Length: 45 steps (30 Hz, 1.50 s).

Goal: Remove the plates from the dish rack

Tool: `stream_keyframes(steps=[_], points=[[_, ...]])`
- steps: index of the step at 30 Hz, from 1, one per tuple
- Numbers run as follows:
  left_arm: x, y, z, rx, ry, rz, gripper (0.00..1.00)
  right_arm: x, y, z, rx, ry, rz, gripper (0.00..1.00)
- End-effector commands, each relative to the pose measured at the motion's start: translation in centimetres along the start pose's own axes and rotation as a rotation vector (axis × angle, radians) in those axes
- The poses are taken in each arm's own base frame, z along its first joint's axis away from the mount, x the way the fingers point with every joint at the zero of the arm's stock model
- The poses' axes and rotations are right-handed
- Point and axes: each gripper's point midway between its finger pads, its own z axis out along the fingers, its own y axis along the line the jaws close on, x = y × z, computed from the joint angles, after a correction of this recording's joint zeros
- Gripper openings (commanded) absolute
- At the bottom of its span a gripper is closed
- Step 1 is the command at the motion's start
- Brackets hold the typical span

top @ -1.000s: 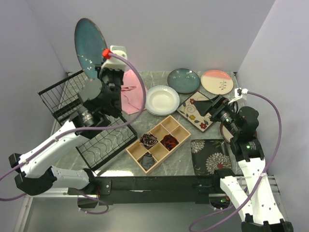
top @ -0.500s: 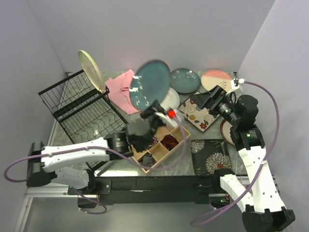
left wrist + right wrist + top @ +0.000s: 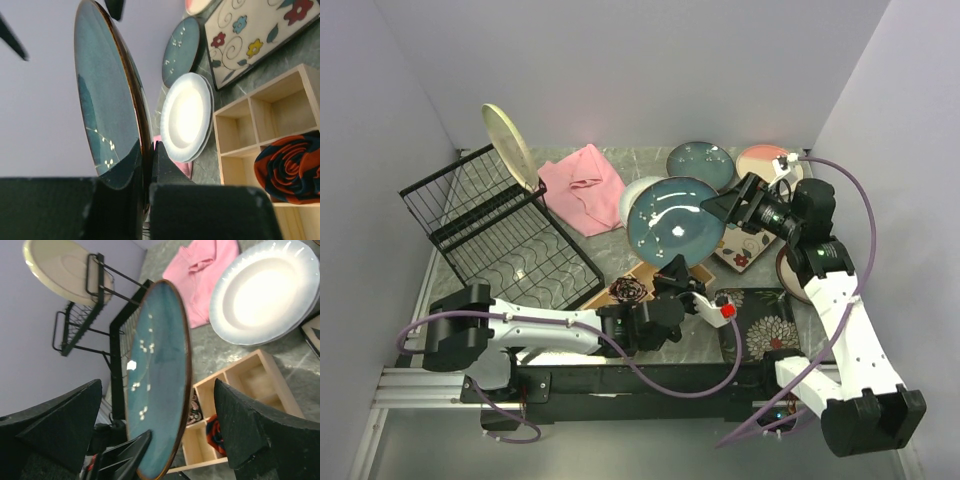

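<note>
A round teal plate (image 3: 672, 222) hangs tilted above the table's middle, and my left gripper (image 3: 672, 266) is shut on its lower rim. In the left wrist view the plate (image 3: 102, 95) stands edge-on, pinched in the left gripper (image 3: 148, 152). My right gripper (image 3: 718, 207) is open at the plate's right rim. In its wrist view the plate (image 3: 160, 365) shows between the wide-apart fingers of the gripper (image 3: 159, 387). The black wire dish rack (image 3: 510, 245) at left holds one cream plate (image 3: 508, 143) upright at its back.
On the table lie a teal plate (image 3: 701, 161), a pink-cream plate (image 3: 761, 160), a white plate (image 3: 636, 193), a square cream floral plate (image 3: 740, 250), a black floral plate (image 3: 760, 322) and a cream plate with a dark red-brown rim (image 3: 786, 272). A pink cloth (image 3: 582, 185) and a wooden tray (image 3: 250, 377) lie below.
My left arm has swung the teal plate from above the rack rightward to the middle. My right gripper has moved left up to the plate's rim.
</note>
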Motion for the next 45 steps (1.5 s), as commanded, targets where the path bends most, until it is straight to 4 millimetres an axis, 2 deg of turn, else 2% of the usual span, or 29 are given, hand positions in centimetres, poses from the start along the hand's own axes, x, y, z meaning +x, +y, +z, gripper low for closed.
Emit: stream_keyframes(steps=[1,2,5,6,7,9,11,14,15,19,21,22,23,24,25,29,30,37,45], points=[[-2.1,6.4,-1.6,-0.244,-0.068,-0.099,0.01,-0.1,0.1,0.2,-0.024,0.019,-0.071,0.95],[-1.9,5.9,-1.6,-0.237,-0.075,-0.085,0.01,0.1,-0.1,0.4,-0.03,0.03,-0.066,0.94],[-2.3,5.4,-1.5,-0.208,-0.075,-0.092,0.01,1.0,-0.4,0.9,-0.057,0.069,-0.065,0.81],[-2.3,5.2,-1.4,-0.21,-0.07,-0.083,0.01,1.2,-0.6,1.0,-0.051,0.078,-0.06,0.64],[-2.3,5.1,-1.3,-0.214,-0.069,-0.075,0.01,1.3,-0.8,1.0,-0.044,0.078,-0.058,0.56],[-2.1,4.8,-1.2,-0.223,-0.063,-0.049,0.01,1.3,-1.1,1.0,-0.039,0.067,-0.061,0.4],[-1.7,4.1,-1.1,-0.22,-0.054,-0.025,0.01,1.3,-1.0,0.8,-0.035,0.055,-0.059,0.32],[-1.1,3.7,-1.0,-0.225,-0.026,0.013,0.01,1.4,-1.2,0.8,-0.027,0.059,-0.047,0.12],[-1.0,4.1,-1.1,-0.24,-0.024,0.01,0.01,1.4,-1.4,0.9,-0.015,0.061,-0.04,0.0],[-0.7,3.8,-1.1,-0.232,-0.012,0.025,0.01,1.2,-1.7,1.2,-0.004,0.056,-0.031,0.0],[-0.8,3.5,-0.9,-0.228,-0.009,0.026,0.06,1.0,-1.5,1.3,-0.019,0.039,-0.02,0.0],[-0.8,3.4,-0.7,-0.219,-0.007,0.032,0.1,0.9,-1.3,1.3,-0.033,0.027,-0.015,0.0],[-0.8,3.0,-0.6,-0.212,-0.005,0.035,0.22,1.2,-1.4,1.4,-0.036,0.026,0.02,0.0],[-0.8,2.9,-0.5,-0.21,-0.004,0.037,0.3,0.7,-1.1,1.5,-0.055,0.003,0.015,0.0],[-0.7,2.9,-0.4,-0.217,-0.001,0.031,0.33,0.8,-0.9,1.6,-0.073,0.008,0.027,0.0],[-0.6,2.4,-0.2,-0.219,-0.004,0.026,0.43,1.2,-0.2,2.1,-0.146,0.029,0.118,0.0],[-0.5,2.2,-0.1,-0.217,-0.003,0.025,0.44,0.7,0.5,2.1,-0.188,0.004,0.105,0.0],[-0.3,1.4,-0.1,-0.22,-0.012,-0.016,0.57,-0.8,0.9,2.3,-0.205,-0.067,0.135,0.0],[-0.6,0.3,-0.2,-0.182,-0.064,-0.153,0.8,-2.8,1.3,3.6,-0.248,-0.089,0.179,0.0]])
